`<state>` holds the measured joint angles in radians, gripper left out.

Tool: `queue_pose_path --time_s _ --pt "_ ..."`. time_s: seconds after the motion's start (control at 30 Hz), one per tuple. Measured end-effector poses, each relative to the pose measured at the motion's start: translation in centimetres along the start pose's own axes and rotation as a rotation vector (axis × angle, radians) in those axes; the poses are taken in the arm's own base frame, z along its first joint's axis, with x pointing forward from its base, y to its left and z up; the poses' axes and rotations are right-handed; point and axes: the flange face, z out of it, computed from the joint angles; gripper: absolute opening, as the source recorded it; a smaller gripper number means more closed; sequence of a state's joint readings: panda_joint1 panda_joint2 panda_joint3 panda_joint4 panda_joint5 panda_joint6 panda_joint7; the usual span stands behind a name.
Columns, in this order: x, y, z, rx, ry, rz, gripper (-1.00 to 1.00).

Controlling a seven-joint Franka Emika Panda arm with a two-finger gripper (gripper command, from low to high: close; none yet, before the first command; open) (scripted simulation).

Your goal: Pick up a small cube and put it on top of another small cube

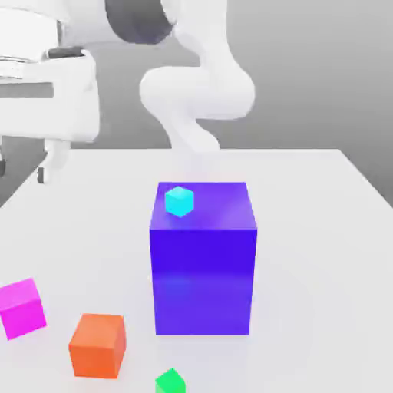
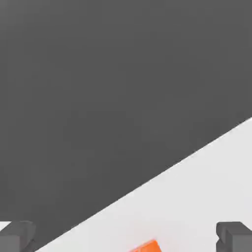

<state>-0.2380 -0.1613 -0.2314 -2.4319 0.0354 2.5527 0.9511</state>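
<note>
The white robot arm (image 1: 201,92) rises behind the far edge of the flat white counter (image 1: 322,253). Its gripper (image 2: 126,238) appears in the hand view as two dark grey fingertips (image 2: 17,235) set far apart: the jaws are fully open and grip nothing.

Layout in the exterior view, taking the large glossy blue block (image 1: 203,269) as the clock centre:
- The blue block stands upright near the middle of the counter.
- A small cyan cube (image 1: 179,201) rests on the block's top face, toward the 11 o'clock corner.
- The small bright magenta-pink cube (image 1: 21,307) sits on the counter at about 8 o'clock, at the exterior view's left edge, well apart from the block.
- A small orange cube (image 1: 97,345) sits at about 7 o'clock, near the magenta-pink cube but not touching it.
- A tiny green cube (image 1: 170,381) lies at about 6 o'clock, at the lower border.

In the hand view, the orange cube's edge shows between the fingertips.
</note>
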Motion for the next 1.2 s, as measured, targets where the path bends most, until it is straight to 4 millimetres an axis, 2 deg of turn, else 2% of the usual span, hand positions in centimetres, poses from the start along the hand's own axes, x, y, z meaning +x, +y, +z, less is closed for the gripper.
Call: queue_pose_path --time_s 0.07,0.17,0.3,0.47,0.5,0.7,0.77,0.87,0.9,0.93,1.07,1.2 --pt "2.0 2.6 3.6 -0.058 -0.012 0.080 0.00" --pt "4.9 7.5 8.6 -0.145 -0.028 0.211 0.00" --pt "6.1 13.3 14.7 -0.255 -0.054 0.333 0.00" --pt "5.7 16.0 21.0 -0.278 -0.058 0.359 0.00" --pt "5.6 16.3 21.7 -0.279 -0.058 0.360 -1.00" --pt "5.6 16.4 22.0 -0.278 -0.057 0.361 -1.00" --pt "5.8 16.0 20.8 -0.279 -0.058 0.360 -1.00" --pt "6.1 15.1 17.5 -0.279 -0.059 0.360 -1.00" --pt "6.0 14.6 16.5 -0.278 -0.060 0.357 -1.00" --pt "5.0 13.2 16.2 -0.277 -0.065 0.332 -1.00" --pt "-1.5 6.2 16.1 -0.272 -0.091 0.191 -1.00" --pt "-9.9 0.1 15.6 -0.266 -0.111 0.040 -1.00"
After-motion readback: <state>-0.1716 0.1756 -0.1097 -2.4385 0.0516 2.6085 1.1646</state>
